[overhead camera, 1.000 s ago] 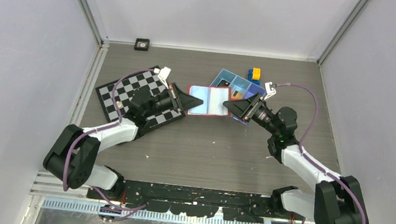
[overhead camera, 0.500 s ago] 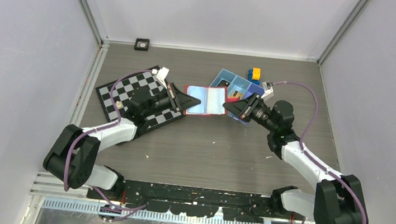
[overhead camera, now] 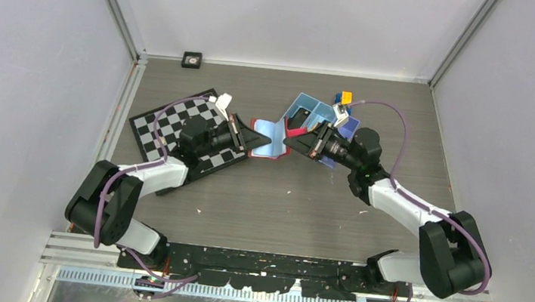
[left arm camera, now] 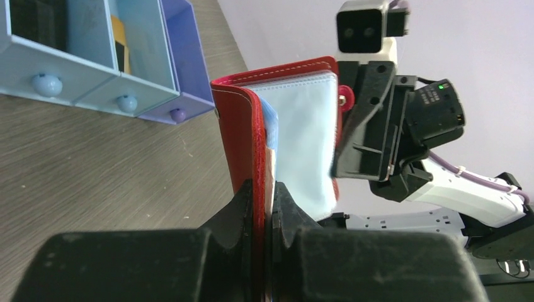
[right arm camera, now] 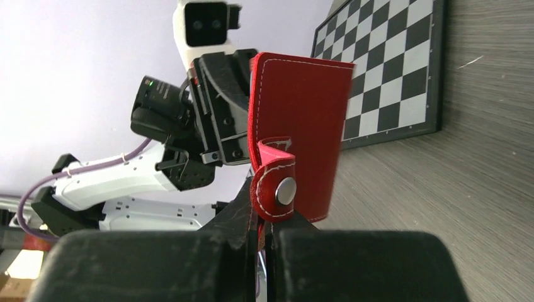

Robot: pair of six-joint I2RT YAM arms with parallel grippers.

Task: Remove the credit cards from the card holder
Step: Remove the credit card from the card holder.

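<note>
At upper centre of the overhead view, right claw has just clamped shut on the snap-tab flap of the card holder, left claw pinching the opposite cover, so it now folds into a V; no card out yet.
</note>
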